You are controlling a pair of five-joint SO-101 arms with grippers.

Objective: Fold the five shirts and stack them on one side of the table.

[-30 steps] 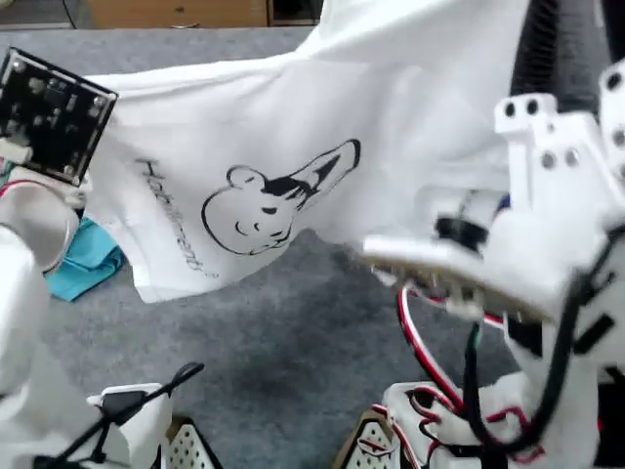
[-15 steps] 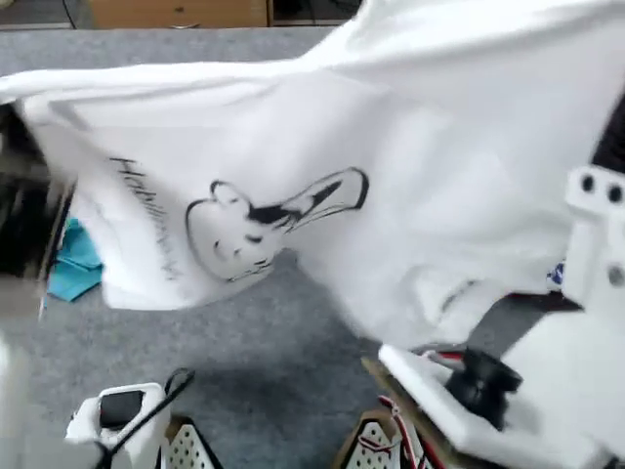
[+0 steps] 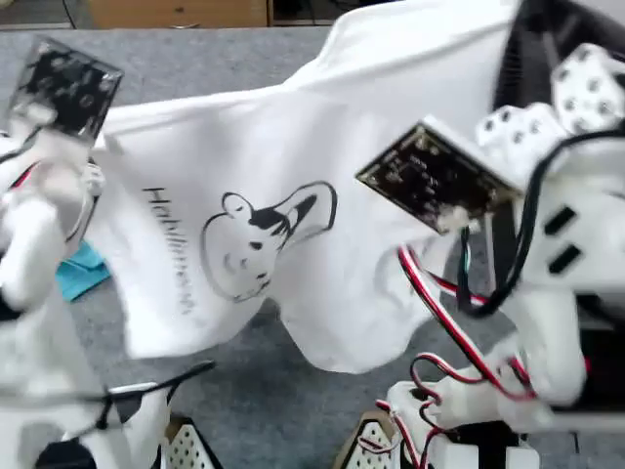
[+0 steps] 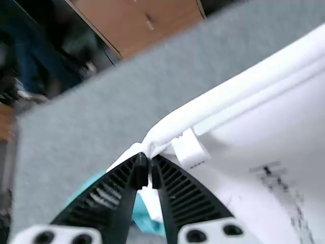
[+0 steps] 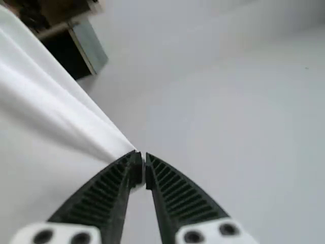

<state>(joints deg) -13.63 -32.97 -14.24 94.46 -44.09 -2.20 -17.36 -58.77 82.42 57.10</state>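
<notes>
A white shirt (image 3: 293, 195) with a black cartoon print (image 3: 259, 234) and a line of lettering hangs in the air above the grey table (image 3: 283, 410), stretched between both arms. My left gripper (image 4: 143, 165) is shut on a bunched edge of the white shirt (image 4: 244, 91) beside a white label (image 4: 189, 150). My right gripper (image 5: 140, 163) is shut on a fold of the white shirt (image 5: 61, 117). In the high view the left arm (image 3: 44, 195) rises at the left and the right arm (image 3: 547, 195) at the right.
A teal cloth (image 3: 78, 272) lies on the table under the shirt's left side, and teal cloth (image 4: 129, 213) shows beneath my left gripper. The arm bases and red and white cables (image 3: 435, 322) crowd the near edge. Wooden furniture (image 3: 176, 12) stands beyond the table.
The shirt has swung back and its lower hem now hangs lower over the table. Both arms have shifted, with the right arm's circuit board now raised in front of the shirt.
</notes>
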